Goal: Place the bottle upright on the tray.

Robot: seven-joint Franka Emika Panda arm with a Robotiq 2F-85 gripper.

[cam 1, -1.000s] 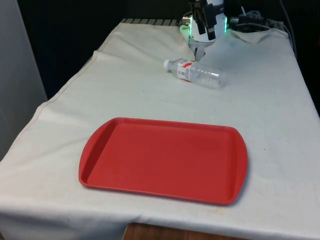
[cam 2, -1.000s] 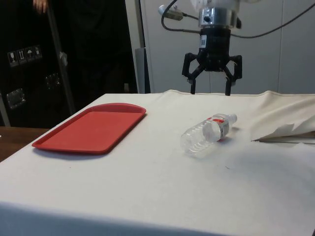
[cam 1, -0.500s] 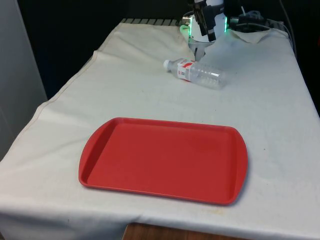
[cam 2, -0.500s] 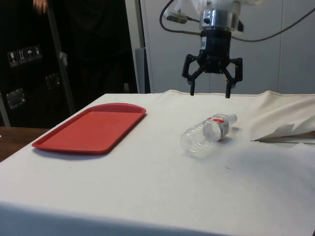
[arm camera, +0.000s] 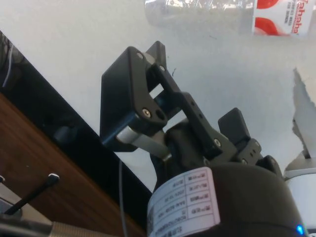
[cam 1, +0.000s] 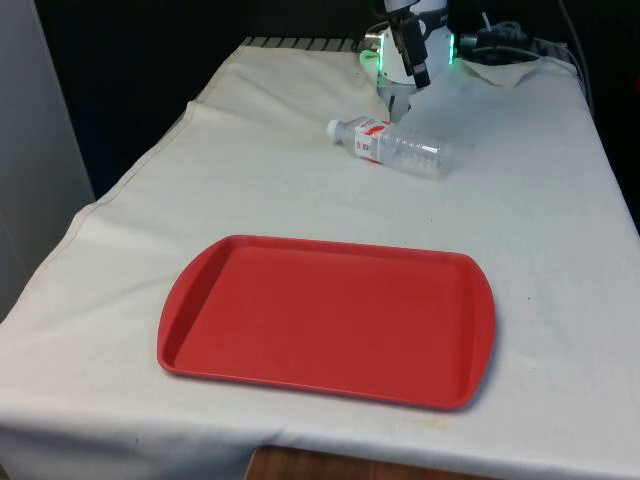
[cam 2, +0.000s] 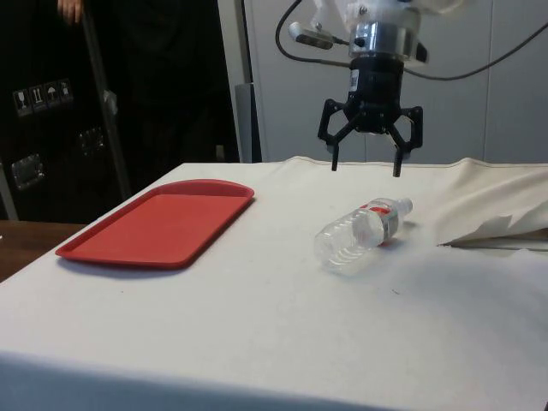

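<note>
A clear plastic bottle (cam 1: 391,146) with a red-and-white label and a white cap lies on its side on the white cloth, towards the far end of the table. In the side view the bottle (cam 2: 360,232) lies with its cap pointing away from the red tray (cam 2: 158,221). My gripper (cam 2: 366,169) hangs open above the table just behind the bottle, holding nothing. It shows in the front view too, gripper (cam 1: 412,62) beyond the bottle. The wrist view looks past the open gripper (arm camera: 183,106) to the bottle (arm camera: 212,10) on the cloth. The tray (cam 1: 330,315) sits bare at the near end.
A raised fold of cloth (cam 2: 501,229) lies beside the bottle on the side view's right. A person's hand (cam 2: 70,8) shows by the dark cabinets. The table's wooden edge (cam 1: 330,466) shows below the cloth at the front.
The open gripper has come down a little towards the table behind the bottle. Bottle and tray have not moved.
</note>
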